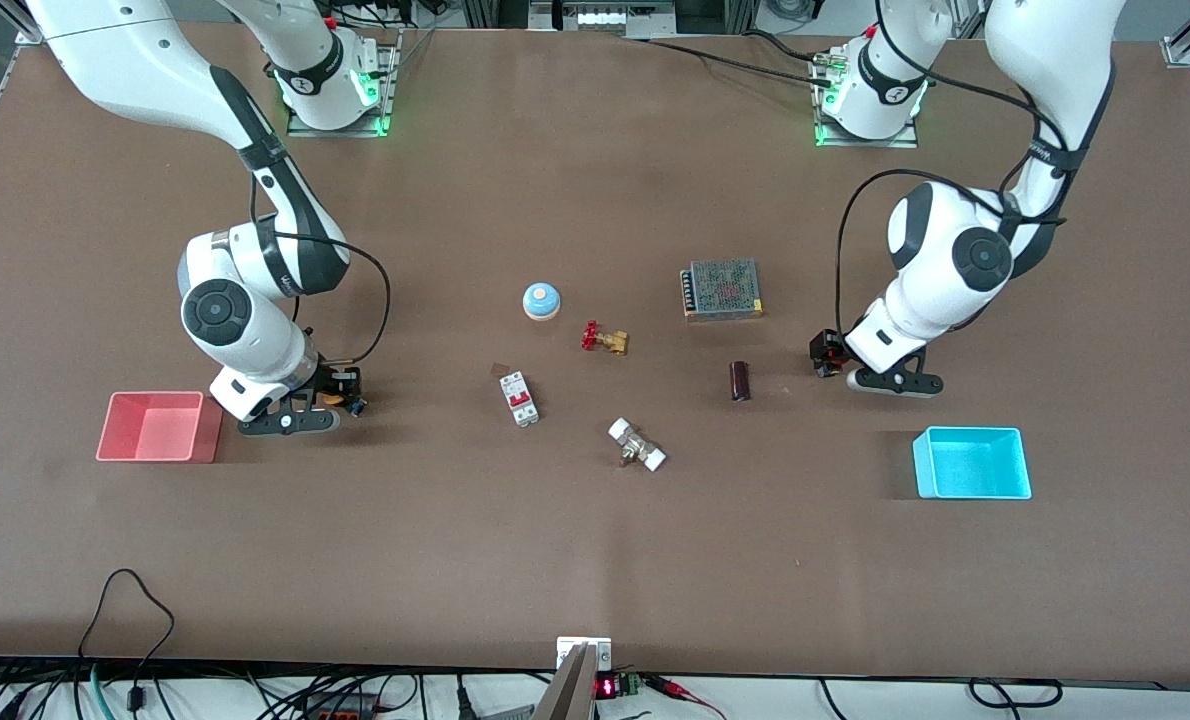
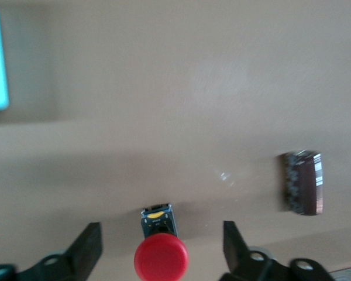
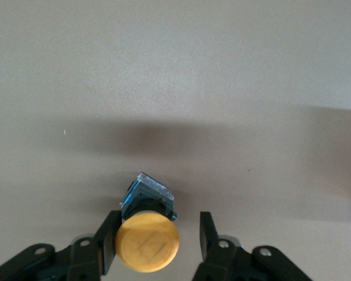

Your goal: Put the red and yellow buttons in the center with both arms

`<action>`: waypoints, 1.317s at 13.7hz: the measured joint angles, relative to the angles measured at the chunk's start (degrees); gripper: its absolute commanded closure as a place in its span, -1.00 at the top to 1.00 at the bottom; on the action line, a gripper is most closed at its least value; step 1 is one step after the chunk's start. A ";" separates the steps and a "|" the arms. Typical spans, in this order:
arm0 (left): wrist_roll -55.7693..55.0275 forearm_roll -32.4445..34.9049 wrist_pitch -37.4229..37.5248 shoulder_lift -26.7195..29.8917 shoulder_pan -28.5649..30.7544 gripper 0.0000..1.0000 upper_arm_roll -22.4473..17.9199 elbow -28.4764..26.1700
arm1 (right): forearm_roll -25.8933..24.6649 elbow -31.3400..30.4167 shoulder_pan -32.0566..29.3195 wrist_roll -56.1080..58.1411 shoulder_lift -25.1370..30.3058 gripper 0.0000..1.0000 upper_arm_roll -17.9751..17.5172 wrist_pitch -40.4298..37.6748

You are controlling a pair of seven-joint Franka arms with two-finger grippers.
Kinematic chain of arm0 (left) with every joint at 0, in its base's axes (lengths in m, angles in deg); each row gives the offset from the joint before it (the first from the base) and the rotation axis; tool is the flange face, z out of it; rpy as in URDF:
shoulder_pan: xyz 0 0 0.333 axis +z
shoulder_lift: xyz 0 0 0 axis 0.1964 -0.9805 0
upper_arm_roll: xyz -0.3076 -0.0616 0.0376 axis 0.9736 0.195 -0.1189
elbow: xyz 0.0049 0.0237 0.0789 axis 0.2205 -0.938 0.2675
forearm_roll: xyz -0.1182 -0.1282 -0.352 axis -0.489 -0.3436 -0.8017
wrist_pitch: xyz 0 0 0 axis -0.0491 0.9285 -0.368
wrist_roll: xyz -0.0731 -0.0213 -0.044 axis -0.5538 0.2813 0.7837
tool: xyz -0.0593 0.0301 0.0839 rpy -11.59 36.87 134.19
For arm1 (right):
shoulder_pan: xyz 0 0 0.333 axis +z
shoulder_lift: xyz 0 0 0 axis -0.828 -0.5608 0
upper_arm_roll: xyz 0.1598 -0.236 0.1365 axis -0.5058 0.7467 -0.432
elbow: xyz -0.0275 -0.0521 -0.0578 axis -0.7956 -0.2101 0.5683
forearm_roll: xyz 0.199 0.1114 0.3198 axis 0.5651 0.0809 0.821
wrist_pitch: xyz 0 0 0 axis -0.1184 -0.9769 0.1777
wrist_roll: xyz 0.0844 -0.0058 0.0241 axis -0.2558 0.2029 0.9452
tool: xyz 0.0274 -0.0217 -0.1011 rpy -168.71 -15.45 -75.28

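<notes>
The left gripper [image 2: 161, 246] is down at the table with its fingers [image 2: 85, 249] spread wide. The red button [image 2: 160, 257] sits between them, clear of both pads. In the front view this gripper [image 1: 827, 358] is toward the left arm's end of the desk, about midway between the front and back edges.

The right gripper [image 3: 158, 243] is low at the right arm's end. Its jaws are partly open, one finger [image 3: 108, 241] against the yellow button [image 3: 147, 241], the other with a gap.

Nearest the front edge is a blue bin [image 1: 972, 462] near the left gripper, then a white-capped brass fitting and a red bin [image 1: 153, 426] beside the right gripper [image 1: 333, 392]. Mid-desk lie a white circuit breaker [image 1: 519, 398] and a dark cylinder [image 1: 740, 381]; the cylinder [image 2: 303, 182] is closest to the red button. Farther back are a red-handled valve [image 1: 604, 338], a blue bell [image 1: 542, 300] and a metal-mesh box [image 1: 722, 288].
</notes>
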 measured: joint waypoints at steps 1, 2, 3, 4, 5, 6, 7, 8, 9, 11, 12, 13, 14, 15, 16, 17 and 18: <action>0.00 0.00 1.83 1.60 0.05 1.00 -0.01 1.20 | 0.00 0.01 0.00 -0.10 0.00 0.38 0.00 0.04; 0.00 0.00 4.34 3.29 0.22 1.00 -0.06 2.76 | 0.00 0.01 0.00 -0.17 0.00 0.48 0.00 0.06; 0.00 0.00 7.53 4.88 0.65 1.00 -0.20 4.76 | 0.00 0.02 0.00 -0.32 0.00 0.67 0.00 0.08; 0.00 0.00 11.26 6.24 1.30 1.00 -0.63 7.21 | 0.00 0.03 0.00 -0.45 0.00 0.82 0.00 0.11; 0.00 0.00 15.42 7.27 1.98 1.00 -1.62 10.13 | 0.00 0.07 0.00 -0.56 0.00 0.91 0.00 0.18; 0.04 0.00 19.66 7.90 2.58 1.00 -2.96 13.38 | 0.00 0.12 0.00 -0.61 0.00 0.98 0.00 0.28; 0.13 0.00 23.45 8.23 2.98 1.00 -4.35 16.56 | 0.00 0.18 0.01 -0.70 0.00 1.00 0.01 0.36; 0.17 0.00 26.68 8.34 3.24 1.00 -5.56 19.59 | 0.00 0.27 0.01 -0.79 0.00 1.00 0.00 0.44; 0.17 0.00 29.28 8.35 3.35 1.00 -6.59 22.31 | 0.00 0.52 0.01 -0.80 0.02 1.00 0.00 0.60; 0.17 0.00 33.68 8.34 3.45 1.00 -7.75 26.60 | 0.49 1.78 0.06 -0.85 0.78 1.00 0.00 0.77; 0.17 0.00 36.48 8.34 3.45 1.00 -7.99 28.64 | 2.41 2.59 0.07 -0.90 2.29 1.00 0.00 0.09; 0.17 0.00 39.73 8.34 3.45 1.00 -8.09 30.92 | 5.22 3.41 0.10 -0.87 4.78 1.00 0.00 -2.09; 0.17 0.00 42.99 8.36 3.49 1.00 -8.17 33.22 | 7.41 4.35 0.10 -0.78 8.08 1.00 0.00 -5.50; 0.17 0.06 45.90 8.37 3.66 1.00 -8.28 35.44 | 8.57 5.35 0.07 -0.78 11.98 1.00 0.01 -9.93; 0.17 0.19 48.43 8.39 4.01 1.00 -8.35 37.41 | 9.42 6.40 -0.07 -0.82 16.21 1.00 0.08 -14.95; 0.17 0.44 50.16 8.44 4.31 1.00 -8.47 38.77 | 10.76 7.43 -0.54 -0.92 20.10 1.00 0.24 -19.96; 0.17 0.74 51.19 8.59 4.48 1.00 -8.55 39.58 | 13.05 8.66 -1.72 -0.94 23.56 1.00 0.39 -24.76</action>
